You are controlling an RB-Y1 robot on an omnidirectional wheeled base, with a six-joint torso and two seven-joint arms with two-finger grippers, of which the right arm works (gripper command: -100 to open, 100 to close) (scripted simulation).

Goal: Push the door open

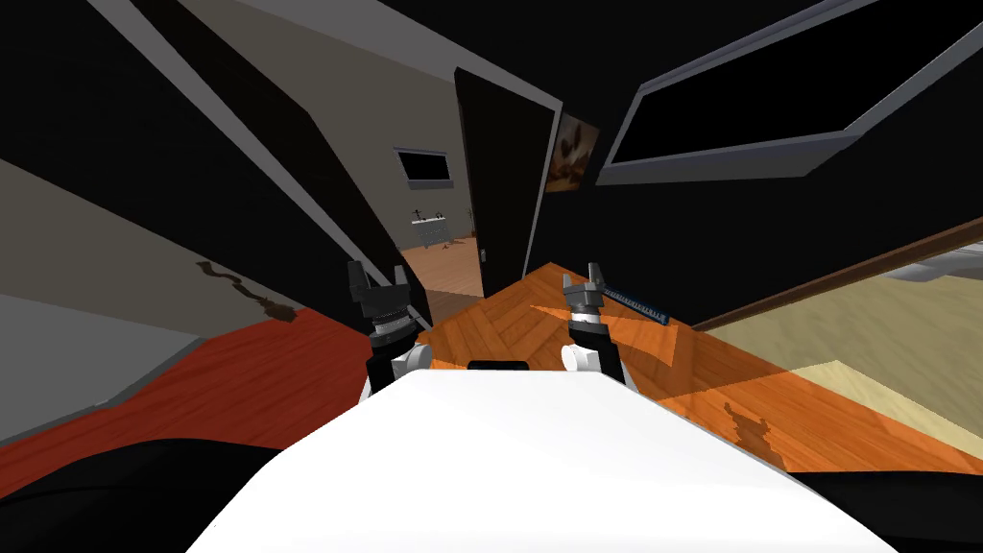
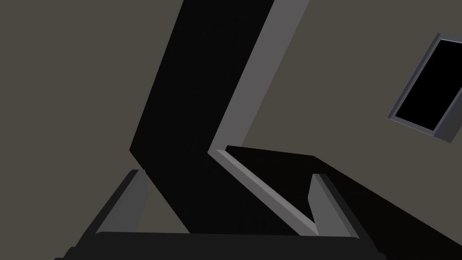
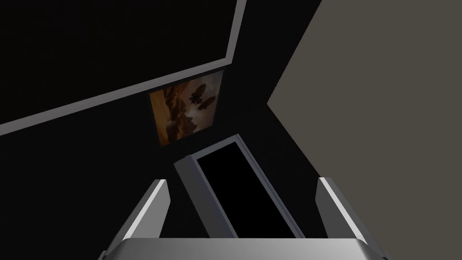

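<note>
Facing a door, seemingly ajar; left gripper, right gripper spread.

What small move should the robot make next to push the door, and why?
Probably roll forward a little. The dark door stands ajar ahead; the open left tool and right tool are short of it, with floor between, so neither can push yet.

An orange wooden floor bears a thin blue strip, with red floor to its left.
</note>
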